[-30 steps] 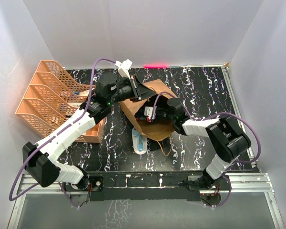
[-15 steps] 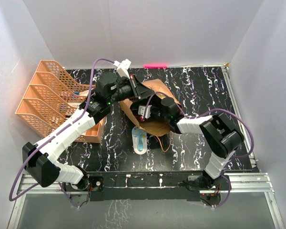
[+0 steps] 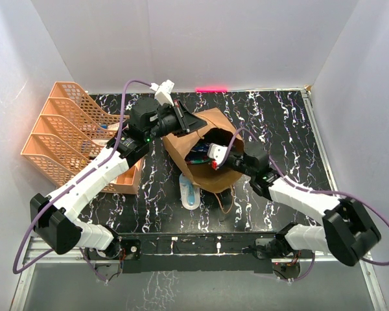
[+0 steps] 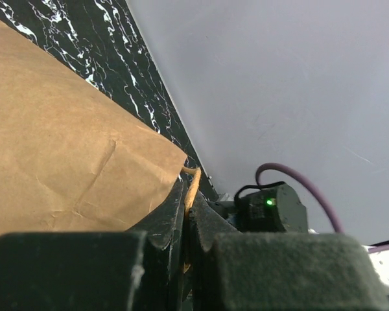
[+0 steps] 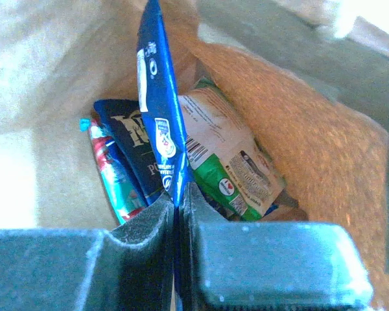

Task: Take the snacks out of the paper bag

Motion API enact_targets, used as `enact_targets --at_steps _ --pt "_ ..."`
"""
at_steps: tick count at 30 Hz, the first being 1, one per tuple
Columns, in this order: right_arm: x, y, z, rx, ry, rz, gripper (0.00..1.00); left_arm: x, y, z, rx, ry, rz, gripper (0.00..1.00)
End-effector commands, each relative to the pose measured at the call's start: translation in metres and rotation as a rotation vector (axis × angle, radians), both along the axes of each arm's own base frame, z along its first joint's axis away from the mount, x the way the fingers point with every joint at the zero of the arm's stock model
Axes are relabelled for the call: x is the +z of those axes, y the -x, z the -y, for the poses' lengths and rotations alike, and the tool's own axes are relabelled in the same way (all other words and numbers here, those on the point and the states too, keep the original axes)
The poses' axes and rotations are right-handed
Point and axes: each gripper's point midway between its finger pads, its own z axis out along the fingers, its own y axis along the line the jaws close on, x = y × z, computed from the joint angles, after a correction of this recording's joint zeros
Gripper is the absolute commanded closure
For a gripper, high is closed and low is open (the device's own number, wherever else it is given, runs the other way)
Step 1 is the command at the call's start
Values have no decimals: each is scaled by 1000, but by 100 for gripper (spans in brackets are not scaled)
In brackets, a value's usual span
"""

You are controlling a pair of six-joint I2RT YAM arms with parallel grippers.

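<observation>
A stack of orange mesh trays point(image 3: 65, 139) stands at the left of the black marbled desk point(image 3: 279, 129), a white and light-blue oblong item point(image 3: 188, 191) lying nearer the middle.

Both arms are built alike: glossy white shell links between chunky black joint housings. The left arm point(image 3: 94, 178), at the left of the top view, trails a purple cable point(image 3: 122, 103) up to a white connector point(image 3: 163, 88), and a green light point(image 3: 146, 138) glows on one black joint. The right arm point(image 3: 298, 197), lower right, carries a second purple cable point(image 3: 381, 215). The left fingers point(image 4: 165, 223) and right fingers point(image 5: 141, 227) are matte black wedges with a rough, speckled finish
</observation>
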Motion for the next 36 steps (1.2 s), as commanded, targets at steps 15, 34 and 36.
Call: enact_targets --at_steps 15,34,36 --pt "95 88 51 -196 -357 -584 92 30 -22 -32 122 -41 88 100" --pt "191 26 235 -1259 -782 -112 92 21 -16 -37 116 -41 59 100" --pt "178 6 235 -1345 -634 -77 92 25 -14 -39 115 -39 65 100"
